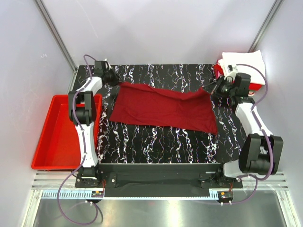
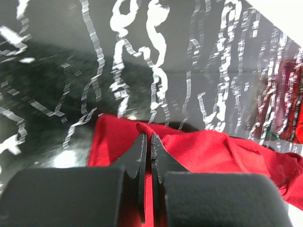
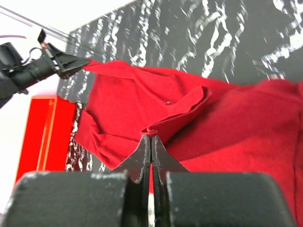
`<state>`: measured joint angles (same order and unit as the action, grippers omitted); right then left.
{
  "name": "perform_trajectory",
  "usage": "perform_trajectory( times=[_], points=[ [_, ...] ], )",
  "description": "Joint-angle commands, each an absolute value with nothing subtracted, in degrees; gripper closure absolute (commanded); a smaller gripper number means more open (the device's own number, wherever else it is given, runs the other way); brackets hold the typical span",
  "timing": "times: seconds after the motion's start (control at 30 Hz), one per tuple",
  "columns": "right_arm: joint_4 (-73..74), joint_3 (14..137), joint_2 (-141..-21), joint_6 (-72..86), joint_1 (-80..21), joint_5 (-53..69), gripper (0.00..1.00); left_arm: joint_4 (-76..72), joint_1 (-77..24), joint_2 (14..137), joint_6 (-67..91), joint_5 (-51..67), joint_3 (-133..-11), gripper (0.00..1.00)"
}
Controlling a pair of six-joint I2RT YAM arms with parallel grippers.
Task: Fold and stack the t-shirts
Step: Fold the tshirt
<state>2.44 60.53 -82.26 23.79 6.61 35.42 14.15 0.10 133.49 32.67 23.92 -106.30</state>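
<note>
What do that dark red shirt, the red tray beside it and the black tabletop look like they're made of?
The dark red shirt: soft matte knit, likely cotton; it wrinkles and drapes. The red tray: rigid, slightly glossy, probably plastic, with straight moulded walls. The tabletop: hard, smooth, black with white marble-like veins and a glare spot; perhaps printed laminate, hard to tell.

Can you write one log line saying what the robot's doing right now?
left gripper: shut on maroon shirt, far-left corner | right gripper: shut on far-right corner | lie: spread across table
</note>
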Motion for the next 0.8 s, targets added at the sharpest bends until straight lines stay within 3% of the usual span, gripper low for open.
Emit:
perform_trajectory(
  times=[0.0, 0.47, 0.77],
  points=[
    [2.9, 57.85, -77.44, 21.71, 7.47, 31.91, 1.0, 12.92, 2.37, 129.11, 29.89, 25.05, -105.12, 1.0],
    [4.92, 49.4, -69.79, 24.43, 9.58, 23.29, 1.0, 13.45, 3.08, 129.64, 27.6, 24.61, -102.57, 1.0],
    [4.57, 40.35, -68.73, 29.44, 9.58, 19.87, 1.0, 7.74, 3.43, 121.4, 29.44, 23.82, -90.45, 1.0]
  ],
)
